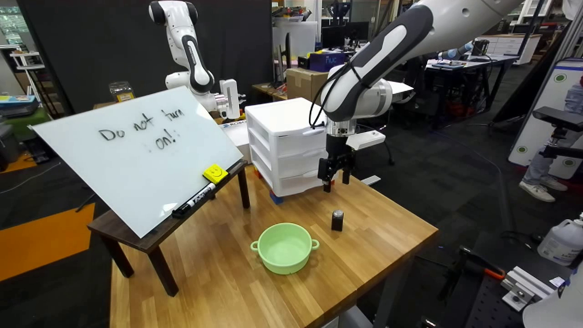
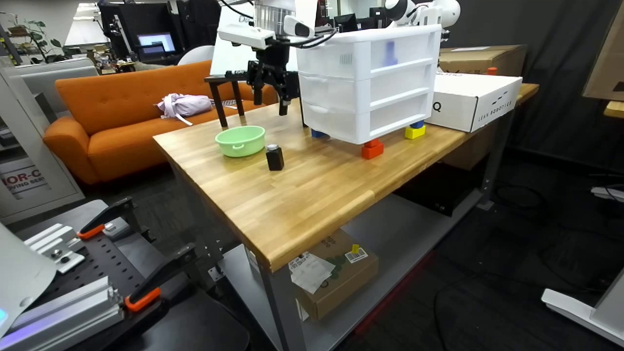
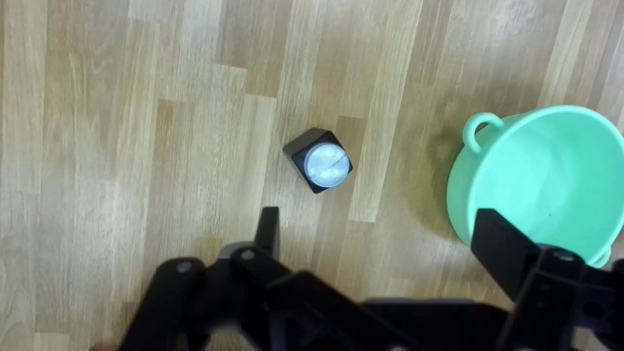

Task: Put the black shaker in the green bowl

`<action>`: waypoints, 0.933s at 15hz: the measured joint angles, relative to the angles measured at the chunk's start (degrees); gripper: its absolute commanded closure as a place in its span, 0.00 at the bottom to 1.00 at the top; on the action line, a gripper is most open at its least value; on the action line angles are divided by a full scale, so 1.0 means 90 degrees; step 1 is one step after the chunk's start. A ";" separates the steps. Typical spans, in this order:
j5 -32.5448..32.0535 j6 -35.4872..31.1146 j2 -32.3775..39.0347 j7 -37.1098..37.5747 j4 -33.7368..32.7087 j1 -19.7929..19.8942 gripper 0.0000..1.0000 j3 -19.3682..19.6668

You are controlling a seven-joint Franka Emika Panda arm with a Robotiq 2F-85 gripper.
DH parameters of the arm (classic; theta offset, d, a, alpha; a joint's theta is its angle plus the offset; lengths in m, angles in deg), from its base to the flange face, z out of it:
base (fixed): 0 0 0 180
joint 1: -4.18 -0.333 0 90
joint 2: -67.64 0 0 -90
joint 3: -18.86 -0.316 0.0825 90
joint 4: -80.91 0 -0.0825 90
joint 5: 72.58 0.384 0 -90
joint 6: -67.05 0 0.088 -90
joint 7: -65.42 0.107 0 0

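My claw (image 1: 336, 183) hangs pointing down over the table (image 1: 218, 273), right of centre in an exterior view, its fingers (image 3: 269, 224) spread wide with nothing between them; I take that width as room for coming down around something narrow. The black shaker (image 3: 317, 161) stands upright on its own base near the centre of the wrist view, pale round cap facing up, so its sides are free to pinch. It shows higher in that view than my fingers, so I judge I am not over it yet and should shift before lowering. Its squarish body sits corner-wise to my grip; a small twist would probably let me meet flat sides instead of edges. The light green bowl (image 3: 546, 173) rests at the right of the wrist view, apart from the shaker, mouth up and with nothing in it that I can make out, which ought to make the release simple. At the top centre of an exterior view, a white plastic drawer unit (image 2: 365, 83) sits on toy bricks (image 2: 372, 150), presumably to raise it off the table; I would keep clear of it.
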 measured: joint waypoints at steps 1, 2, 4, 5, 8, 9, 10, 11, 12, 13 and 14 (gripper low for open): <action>0.0000 0.0000 0.0000 -0.0001 0.0000 0.0000 0.00 0.0000; -0.0007 0.0001 0.0003 0.0003 0.0000 0.0000 0.00 0.0000; -0.0020 0.0003 0.0020 0.0070 -0.0003 0.0005 0.00 0.0010; -0.0046 0.0004 0.0042 0.0148 -0.0007 0.0011 0.00 0.0030; -0.0067 0.0007 0.0232 0.0311 -0.0026 0.0058 0.00 0.0113; -0.0067 0.0009 0.0339 0.0313 -0.0040 0.0087 0.00 0.0117; -0.0066 0.0012 0.0456 0.0313 -0.0076 0.0107 0.00 0.0117; -0.0066 0.0015 0.0583 0.0312 -0.0120 0.0113 0.00 0.0115; -0.0066 0.0017 0.0715 0.0312 -0.0169 0.0113 0.00 0.0105; -0.0066 0.0019 0.0852 0.0312 -0.0224 0.0112 0.00 0.0089; -0.0066 0.0019 0.0982 0.0314 -0.0276 0.0112 0.00 0.0075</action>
